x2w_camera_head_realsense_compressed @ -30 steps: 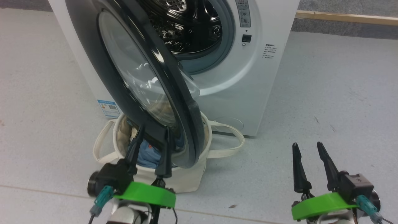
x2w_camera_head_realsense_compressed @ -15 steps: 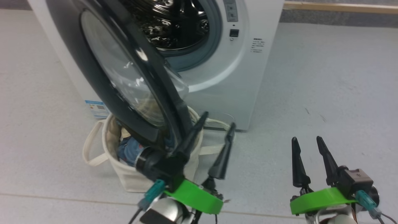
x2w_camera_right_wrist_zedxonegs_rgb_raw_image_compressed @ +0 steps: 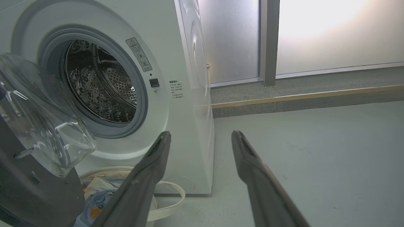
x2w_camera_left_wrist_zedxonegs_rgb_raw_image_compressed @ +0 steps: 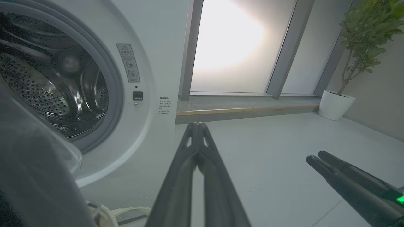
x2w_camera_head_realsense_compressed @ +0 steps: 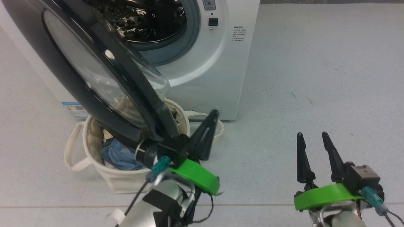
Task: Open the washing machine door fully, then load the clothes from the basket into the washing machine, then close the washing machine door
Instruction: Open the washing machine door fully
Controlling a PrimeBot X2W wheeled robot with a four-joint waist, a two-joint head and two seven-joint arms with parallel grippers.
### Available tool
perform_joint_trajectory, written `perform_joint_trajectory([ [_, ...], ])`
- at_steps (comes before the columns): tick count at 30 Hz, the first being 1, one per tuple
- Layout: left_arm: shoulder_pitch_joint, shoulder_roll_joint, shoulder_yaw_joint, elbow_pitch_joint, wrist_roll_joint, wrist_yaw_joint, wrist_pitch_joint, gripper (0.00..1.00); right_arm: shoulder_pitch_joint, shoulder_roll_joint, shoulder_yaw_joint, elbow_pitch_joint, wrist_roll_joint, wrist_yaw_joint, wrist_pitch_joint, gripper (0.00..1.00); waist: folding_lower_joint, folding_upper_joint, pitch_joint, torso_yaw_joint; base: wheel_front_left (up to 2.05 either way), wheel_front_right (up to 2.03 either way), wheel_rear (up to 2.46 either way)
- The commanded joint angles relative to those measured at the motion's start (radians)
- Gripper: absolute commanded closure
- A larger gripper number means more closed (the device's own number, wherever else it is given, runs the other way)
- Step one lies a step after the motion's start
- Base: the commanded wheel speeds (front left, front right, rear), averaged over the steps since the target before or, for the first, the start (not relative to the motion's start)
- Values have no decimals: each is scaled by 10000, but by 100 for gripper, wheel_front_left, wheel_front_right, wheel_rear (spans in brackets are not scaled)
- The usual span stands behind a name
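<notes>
Two claws: left claw (x2w_camera_head_realsense_compressed: 214,114) clenched empty, right claw (x2w_camera_head_realsense_compressed: 311,135) spread; warning label (x2w_camera_right_wrist_zedxonegs_rgb_raw_image_compressed: 139,54) apparently illegible.

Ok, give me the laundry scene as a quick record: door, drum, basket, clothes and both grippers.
washing machine door: open, swung out, lower edge over the basket
drum: visible part bare steel
basket: on the floor, in front of the washing machine
clothes: blue and beige pieces in the basket
left gripper: shut, empty, beside the door's lower edge
right gripper: open, empty, above the floor
</notes>
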Motion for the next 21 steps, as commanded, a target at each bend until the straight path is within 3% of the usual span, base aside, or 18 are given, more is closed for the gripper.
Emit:
perform_joint_trajectory([
  [1, -487, 58, 561, -163, -78, 158, -49, 100, -409, 66, 198, -272, 192, 75, -122, 0, -1, 0, 43, 13, 0, 0, 0],
  [8, -486, 58, 958, 380, -72, 294, -49, 100, -462, 80, 303, -309, 369, 75, -122, 0, -1, 0, 108, 237, 0, 0, 0],
  [21, -155, 58, 1629, 695, -34, 241, -49, 100, -505, 84, 407, -393, 325, 75, -122, 0, -1, 0, 356, 1240, 0, 0, 0],
])
